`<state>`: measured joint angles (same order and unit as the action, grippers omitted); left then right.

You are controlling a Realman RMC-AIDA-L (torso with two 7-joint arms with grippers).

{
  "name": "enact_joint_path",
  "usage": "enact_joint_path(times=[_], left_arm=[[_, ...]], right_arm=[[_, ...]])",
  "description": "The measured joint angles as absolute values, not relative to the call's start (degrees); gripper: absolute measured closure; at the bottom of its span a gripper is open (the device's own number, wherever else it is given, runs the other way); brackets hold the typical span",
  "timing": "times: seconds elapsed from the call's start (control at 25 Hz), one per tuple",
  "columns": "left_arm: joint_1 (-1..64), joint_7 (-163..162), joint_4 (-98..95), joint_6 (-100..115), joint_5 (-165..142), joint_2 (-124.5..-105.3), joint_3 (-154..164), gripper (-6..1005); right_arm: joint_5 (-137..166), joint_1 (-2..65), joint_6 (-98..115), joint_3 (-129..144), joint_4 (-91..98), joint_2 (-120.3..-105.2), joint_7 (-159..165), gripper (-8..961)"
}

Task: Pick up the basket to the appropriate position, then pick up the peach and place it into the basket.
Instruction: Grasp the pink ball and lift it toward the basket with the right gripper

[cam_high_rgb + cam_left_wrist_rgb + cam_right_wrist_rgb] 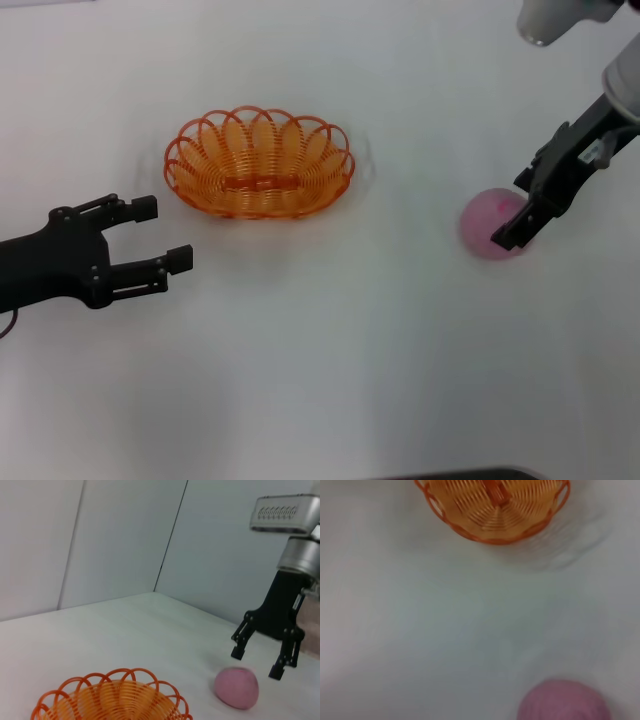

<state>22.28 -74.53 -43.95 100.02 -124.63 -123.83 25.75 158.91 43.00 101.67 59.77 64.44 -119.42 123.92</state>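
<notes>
Peach (492, 224) on the white bench (320, 380), to my right, well apart from the basket (260, 163). My right end effector (260, 664) hangs just above it, fingers spread, not touching the fruit as far as the left wrist view shows. My left end effector (160, 237) hovers near the basket's left end, also spread, holding nothing. Basket sits upright and empty at bench centre. Judgement: peach looks smooth and round, likely light, apt to roll or squirt out; grip across its widest girth, centred, moderate squeeze. Basket looks light, springy woven strands; take it by the scalloped rim at one end, since the loops may flex.
</notes>
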Motion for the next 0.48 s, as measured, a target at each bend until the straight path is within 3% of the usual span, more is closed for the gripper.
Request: enact_joint_path(times=[0.48], left_arm=[[22.23, -74.35, -43.61, 99.33, -124.63, -123.92, 26.18, 136]], right_arm=[[158.91, 42.95, 95.13, 62.11, 57.47, -119.44, 123.93, 17]])
